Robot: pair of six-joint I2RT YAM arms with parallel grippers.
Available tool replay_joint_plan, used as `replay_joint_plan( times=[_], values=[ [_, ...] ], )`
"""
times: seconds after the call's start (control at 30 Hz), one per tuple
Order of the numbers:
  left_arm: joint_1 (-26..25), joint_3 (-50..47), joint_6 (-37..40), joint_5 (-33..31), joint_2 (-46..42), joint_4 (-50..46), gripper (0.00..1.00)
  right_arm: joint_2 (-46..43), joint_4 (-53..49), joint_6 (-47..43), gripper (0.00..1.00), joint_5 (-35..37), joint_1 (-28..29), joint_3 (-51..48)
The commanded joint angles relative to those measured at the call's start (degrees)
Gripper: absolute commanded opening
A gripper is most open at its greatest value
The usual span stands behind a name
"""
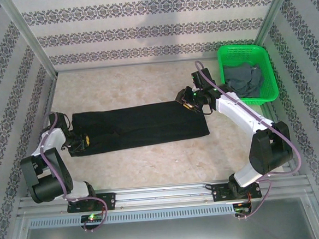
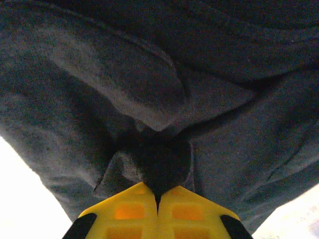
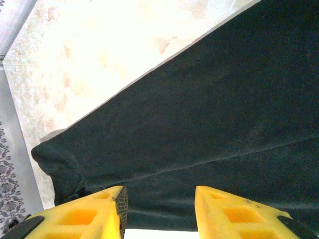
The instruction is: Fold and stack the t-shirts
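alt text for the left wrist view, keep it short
The left gripper, its yellow fingers pressed together, pinches a bunched fold of the black trousers. Wrinkled dark cloth spreads above the pinch, and the pale table shows at the lower corners.

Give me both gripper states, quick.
Left gripper: closed, pinching the black trousers.
Right gripper: open over the same trousers, holding nothing.
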Motion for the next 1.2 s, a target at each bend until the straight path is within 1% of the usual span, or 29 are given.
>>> replay_joint_plan(
  times=[0.0,0.2,0.33,0.43,0.63,0.77,0.9,1.0,1.13,1.17],
  values=[
    [-1.71,0.31,-0.18,-1.74,-6.11,-5.13,0.00,-1.25,-0.07,0.42,0.41,1.00,0.65,-0.78],
    [-6.92,-0.76,-1.84,-4.87,-17.50,-15.43,0.00,-0.88,-0.42,-0.24,0.41,0.90,0.58,-0.45],
    [-10.19,-4.21,-4.10,-4.44,-23.57,-19.13,0.00,0.17,-0.41,-0.42,0.41,0.04,0.44,0.29],
    [-11.57,-5.96,-4.85,-4.45,-25.74,-20.64,0.00,0.78,-0.35,-0.61,0.40,-0.37,0.30,0.78],
    [-14.82,-5.72,-5.52,-4.93,-25.80,-20.20,0.00,0.85,-0.24,-0.77,0.40,-0.73,0.30,0.28],
    [-14.95,-5.65,-3.49,-7.84,-24.51,-20.50,0.00,0.78,-0.15,-0.68,0.40,-0.94,0.46,-0.57],
    [-14.94,-8.51,-0.89,-9.43,-21.35,-16.97,0.00,0.55,-0.15,-0.68,0.40,-1.34,0.69,-1.62],
    [-14.94,-9.71,1.51,-11.48,-19.75,-15.59,0.14,0.19,-0.23,-0.79,0.40,-1.20,0.66,-2.54],
    [-14.94,-9.23,4.11,-10.87,-19.76,-15.51,0.39,-0.09,-0.56,-1.12,0.40,-0.93,0.65,-3.30],
    [-14.97,-8.36,4.55,-10.76,-20.09,-16.34,0.41,-0.02,-0.54,-1.19,0.40,-1.09,0.65,-3.42]
  ],
)
